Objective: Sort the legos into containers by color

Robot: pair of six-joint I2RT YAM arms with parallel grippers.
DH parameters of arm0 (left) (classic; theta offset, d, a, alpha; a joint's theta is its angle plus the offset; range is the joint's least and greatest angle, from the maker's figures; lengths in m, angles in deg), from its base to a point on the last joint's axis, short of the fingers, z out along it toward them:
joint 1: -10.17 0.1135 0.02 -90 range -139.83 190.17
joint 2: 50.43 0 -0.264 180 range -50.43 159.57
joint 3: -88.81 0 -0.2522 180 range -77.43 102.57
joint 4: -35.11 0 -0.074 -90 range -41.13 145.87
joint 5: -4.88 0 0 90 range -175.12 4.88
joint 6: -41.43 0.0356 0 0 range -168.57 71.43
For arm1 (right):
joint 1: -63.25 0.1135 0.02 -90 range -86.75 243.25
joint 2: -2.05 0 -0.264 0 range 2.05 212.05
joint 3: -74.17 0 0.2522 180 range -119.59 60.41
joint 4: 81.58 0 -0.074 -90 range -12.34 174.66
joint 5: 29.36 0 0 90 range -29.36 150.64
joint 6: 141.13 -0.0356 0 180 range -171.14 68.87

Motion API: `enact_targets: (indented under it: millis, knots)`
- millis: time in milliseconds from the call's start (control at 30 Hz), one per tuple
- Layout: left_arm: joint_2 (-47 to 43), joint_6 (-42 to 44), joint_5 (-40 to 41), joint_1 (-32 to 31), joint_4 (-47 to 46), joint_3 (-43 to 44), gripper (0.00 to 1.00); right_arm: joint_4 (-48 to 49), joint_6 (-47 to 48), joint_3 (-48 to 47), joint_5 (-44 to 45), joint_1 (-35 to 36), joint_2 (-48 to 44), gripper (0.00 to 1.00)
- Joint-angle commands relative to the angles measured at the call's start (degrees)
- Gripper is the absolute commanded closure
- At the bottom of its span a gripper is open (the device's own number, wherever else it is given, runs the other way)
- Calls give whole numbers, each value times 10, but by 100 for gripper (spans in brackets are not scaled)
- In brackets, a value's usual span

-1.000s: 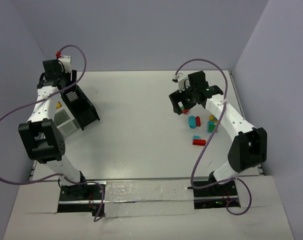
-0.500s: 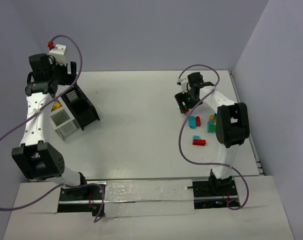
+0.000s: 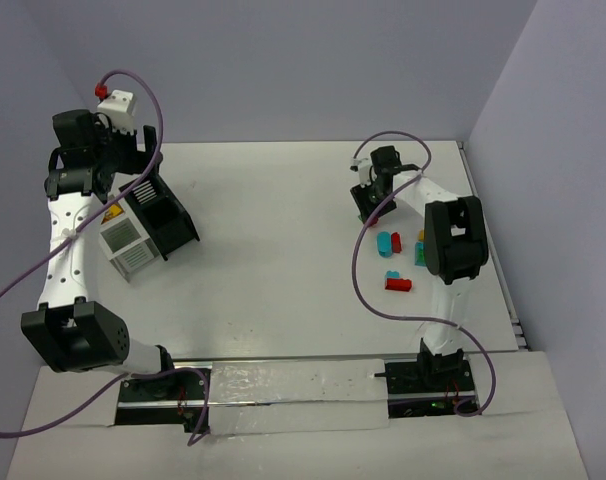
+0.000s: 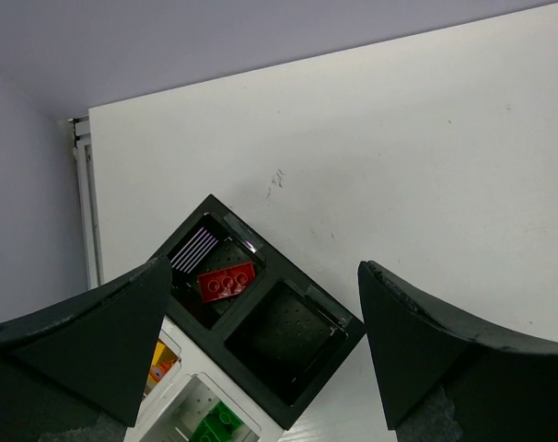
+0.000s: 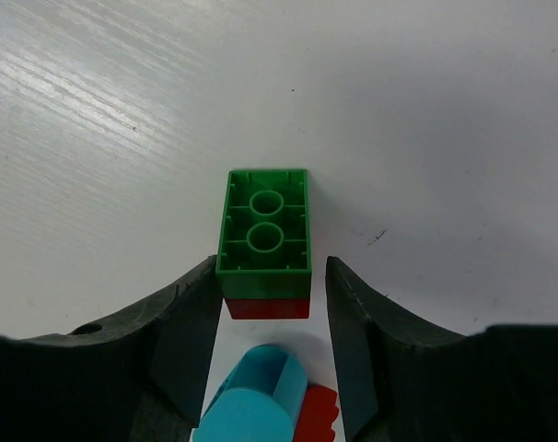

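Straddling green lego [image 5: 264, 232]: right gripper [image 5: 268, 318], unclosed

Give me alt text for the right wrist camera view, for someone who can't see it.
The right claw, open, straddles a green brick lying hollow side toward the camera on the white table, with a red brick showing at its near end. A rounded cyan piece lies nearer the camera, at the bottom edge.

Bright, even light, faint soft shadows, streaky sheen on the table [image 5: 86, 83].
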State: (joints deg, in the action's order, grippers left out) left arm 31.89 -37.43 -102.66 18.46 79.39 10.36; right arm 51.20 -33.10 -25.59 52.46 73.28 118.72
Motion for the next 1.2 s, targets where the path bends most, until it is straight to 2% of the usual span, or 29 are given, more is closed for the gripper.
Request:
enact_targets:
  millis: [0,100,267,400,467,633,667,700,767,867,1067,1167]
  knots:
    - [-6,-10,-22,-1,3,2,8,24,10,-7,4,0,9,45]
    - [-8,-14,-27,-1,3,-1,8,30,10,0,4,-1,8,49]
    - [-14,-20,-46,0,6,-7,8,26,16,9,-6,-1,3,64]
    - [-39,-23,-109,1,10,-27,7,15,31,24,-62,-2,-33,94]
    - [-55,-21,-155,4,13,-39,6,5,37,27,-111,-2,-58,100]
    - [-85,-9,-353,5,61,-88,3,-53,69,16,-335,10,-150,100]
    - [-88,-9,-386,5,67,-90,3,-61,70,12,-341,16,-161,100]
    - [-96,-9,-431,2,71,-108,3,-67,72,9,-386,25,-170,100]
    - [-114,-2,-465,-16,81,-137,3,-85,74,6,-434,58,-199,100]
    - [-152,-22,-485,-53,47,-187,3,-84,54,12,-477,120,-234,100]
    - [-194,-141,-531,-104,-64,-254,4,-45,-8,15,-503,230,-276,100]
    - [-207,-179,-537,-128,-96,-275,5,-42,-23,1,-507,257,-279,100]
